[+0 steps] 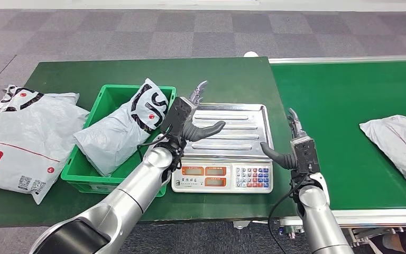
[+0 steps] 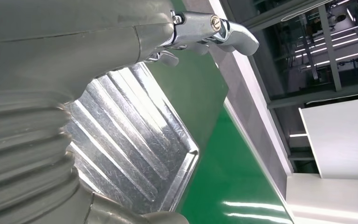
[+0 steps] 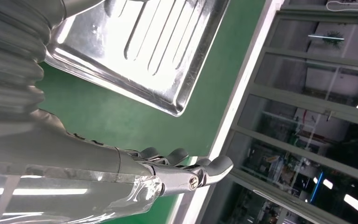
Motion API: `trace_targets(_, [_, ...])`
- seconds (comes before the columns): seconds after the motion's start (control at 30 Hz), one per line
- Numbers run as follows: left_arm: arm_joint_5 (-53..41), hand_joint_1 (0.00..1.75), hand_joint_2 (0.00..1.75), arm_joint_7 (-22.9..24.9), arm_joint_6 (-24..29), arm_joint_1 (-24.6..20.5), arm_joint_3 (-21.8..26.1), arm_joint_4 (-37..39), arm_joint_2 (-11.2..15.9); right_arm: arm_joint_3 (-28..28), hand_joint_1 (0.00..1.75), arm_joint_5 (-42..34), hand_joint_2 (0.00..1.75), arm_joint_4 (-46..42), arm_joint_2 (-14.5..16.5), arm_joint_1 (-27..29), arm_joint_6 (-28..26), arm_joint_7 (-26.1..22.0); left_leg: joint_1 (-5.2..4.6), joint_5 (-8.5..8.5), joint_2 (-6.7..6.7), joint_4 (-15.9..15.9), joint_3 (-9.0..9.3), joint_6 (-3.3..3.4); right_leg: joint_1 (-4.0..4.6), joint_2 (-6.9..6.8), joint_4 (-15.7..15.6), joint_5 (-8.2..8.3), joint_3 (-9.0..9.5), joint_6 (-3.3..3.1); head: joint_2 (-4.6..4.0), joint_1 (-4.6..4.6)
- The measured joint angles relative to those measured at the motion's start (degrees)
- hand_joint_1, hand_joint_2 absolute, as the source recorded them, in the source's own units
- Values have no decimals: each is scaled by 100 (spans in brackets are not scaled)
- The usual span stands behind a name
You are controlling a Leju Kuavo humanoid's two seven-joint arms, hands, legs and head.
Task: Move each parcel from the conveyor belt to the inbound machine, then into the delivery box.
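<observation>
A grey parcel with a black-and-white printed end [image 1: 120, 126] leans in the green box [image 1: 79, 172] at the left of the table. My left hand [image 1: 188, 119] hovers open at the scale's left edge, just right of that parcel, holding nothing. The scale [image 1: 225, 174] has a ribbed steel pan [image 1: 231, 129], [image 2: 130, 149], [image 3: 140, 46] with nothing on it. My right hand [image 1: 296, 145] is open beside the scale's right edge, over the belt's near end. Another grey parcel [image 1: 402, 148] lies on the green conveyor belt [image 1: 343, 100] at the far right.
A large white and grey mail bag [image 1: 21, 137] lies flat on the table left of the box. Grey carpet floor lies beyond the table's far edge. The belt's metal rail [image 1: 349, 59] runs along its far side.
</observation>
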Motion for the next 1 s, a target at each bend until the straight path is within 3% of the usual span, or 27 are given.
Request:
trace_targets(0.33, [37,0,175,-2,0,-2,0,66,13,0,0,-56,175,327,-40,-289,37,-113,0,0,-1,0,0,0,0,0,0,0,0,0,0,0])
trace_targets(1.0, [39,0,175,-2,1,-3,0,83,15,0,0,-62,175,461,-41,-322,37,-113,0,0,-1,0,0,0,0,0,0,0,0,0,0,0])
